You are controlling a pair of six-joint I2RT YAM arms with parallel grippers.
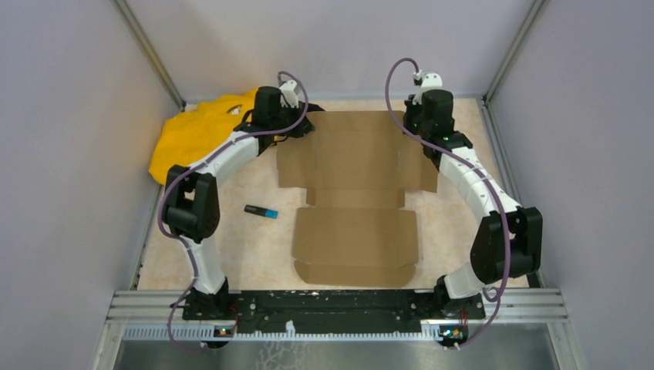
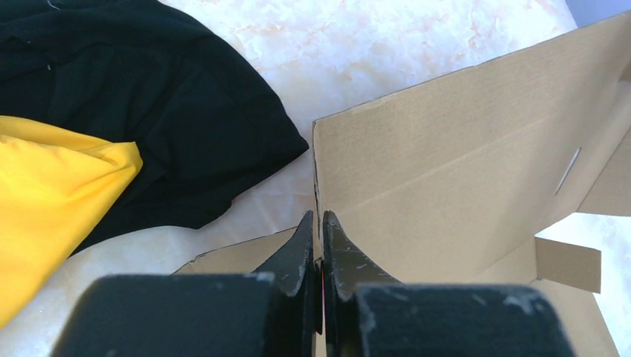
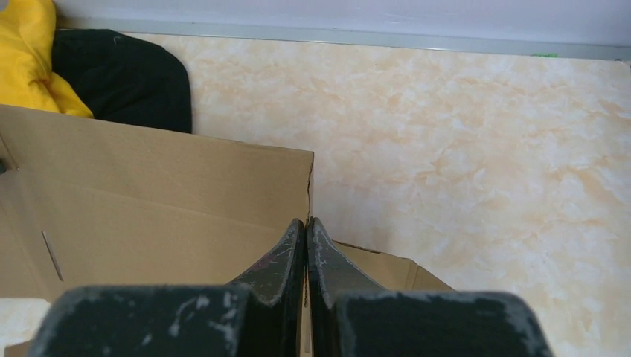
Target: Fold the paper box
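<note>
Almost nothing is folded yet: your paper box, a plain brown die-cut cardboard sheet [image 1: 355,193], lies mostly flat in the middle of the pale marbled table [image 1: 247,254], flaps and slits spread. Your left gripper [image 2: 318,232] and right gripper [image 3: 306,236] each pinch its far panel's side edge, which looks tilted up; every other fold is left to do
</note>
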